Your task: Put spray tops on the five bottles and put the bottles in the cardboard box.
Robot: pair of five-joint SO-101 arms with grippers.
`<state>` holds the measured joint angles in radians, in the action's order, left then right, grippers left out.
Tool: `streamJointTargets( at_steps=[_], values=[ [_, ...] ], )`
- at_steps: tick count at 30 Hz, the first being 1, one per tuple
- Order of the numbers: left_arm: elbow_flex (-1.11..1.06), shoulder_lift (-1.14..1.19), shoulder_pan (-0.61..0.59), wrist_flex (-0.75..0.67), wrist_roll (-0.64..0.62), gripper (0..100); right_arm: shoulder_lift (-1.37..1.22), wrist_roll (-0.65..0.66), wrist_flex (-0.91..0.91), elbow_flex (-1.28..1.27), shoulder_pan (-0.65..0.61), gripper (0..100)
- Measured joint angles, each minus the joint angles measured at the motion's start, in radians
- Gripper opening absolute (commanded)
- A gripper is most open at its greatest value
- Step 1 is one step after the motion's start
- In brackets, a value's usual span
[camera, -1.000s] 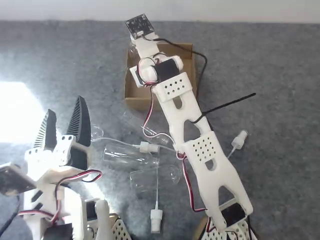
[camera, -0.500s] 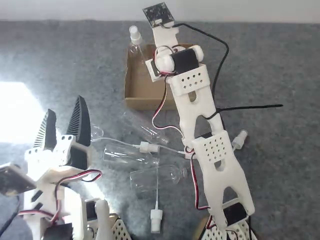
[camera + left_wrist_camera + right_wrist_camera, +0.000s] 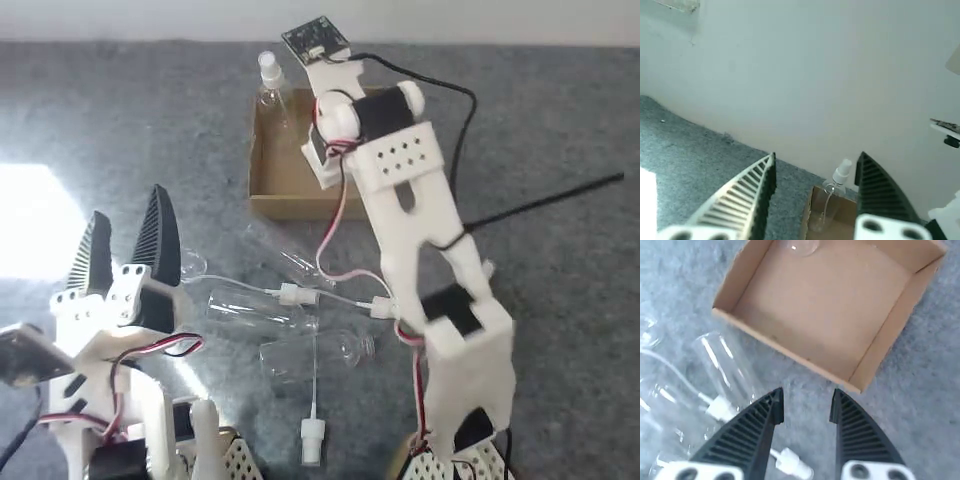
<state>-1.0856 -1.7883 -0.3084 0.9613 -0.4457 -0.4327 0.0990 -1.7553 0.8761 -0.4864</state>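
The cardboard box [image 3: 268, 195] sits at the table's far middle. One clear bottle with a white spray top [image 3: 270, 82] stands upright in its far left corner, and it appears between my left gripper's fingers as the bottle [image 3: 836, 189]. My right gripper [image 3: 806, 401] hangs open and empty above the box's near rim [image 3: 790, 352]. My left gripper [image 3: 130, 208] stands open and empty at the near left, pointing up off the table. Two uncapped bottles [image 3: 310, 355] lie on the table between the arms. A loose spray top [image 3: 312, 440] lies near the front.
Another clear bottle [image 3: 298, 264] lies just in front of the box, seen as the bottle [image 3: 722, 362]. A spray top [image 3: 792, 463] lies under the right wrist. The right arm [image 3: 420, 230] spans the table's middle right. The grey mat to the far left and far right is bare.
My right arm has drawn back from the box's far left corner and lifted toward its base, leaving the capped bottle standing in the box. The left arm has hardly moved.
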Motion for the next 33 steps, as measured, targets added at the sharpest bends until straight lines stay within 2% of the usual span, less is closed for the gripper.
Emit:
streamJointTargets(
  at_steps=[7, 11, 21, 26, 28, 33],
  values=[
    [-0.002, -0.003, 0.000, -0.058, 0.006, 24, 0.288, 0.037, 0.000, -0.256, 0.000, 14.1],
    [-0.009, -0.003, -0.008, -0.060, 0.081, 24, 0.402, 0.037, 0.000, -0.396, -0.002, 14.1],
    [-0.021, -0.003, -0.152, 0.152, 0.114, 24, 0.776, 0.037, 0.000, -0.779, -0.002, 14.5],
    [-0.150, -0.003, -0.184, 0.126, 0.112, 24, 0.936, 0.037, 0.000, -0.907, -0.005, 14.5],
    [-0.195, -0.002, -0.184, 0.103, 0.101, 24, 0.990, 0.037, 0.000, -0.951, -0.044, 14.6],
    [-0.210, -0.002, -0.224, 0.091, 0.094, 24, 1.054, -0.135, 0.000, -1.069, -0.178, 14.6]
  ],
)
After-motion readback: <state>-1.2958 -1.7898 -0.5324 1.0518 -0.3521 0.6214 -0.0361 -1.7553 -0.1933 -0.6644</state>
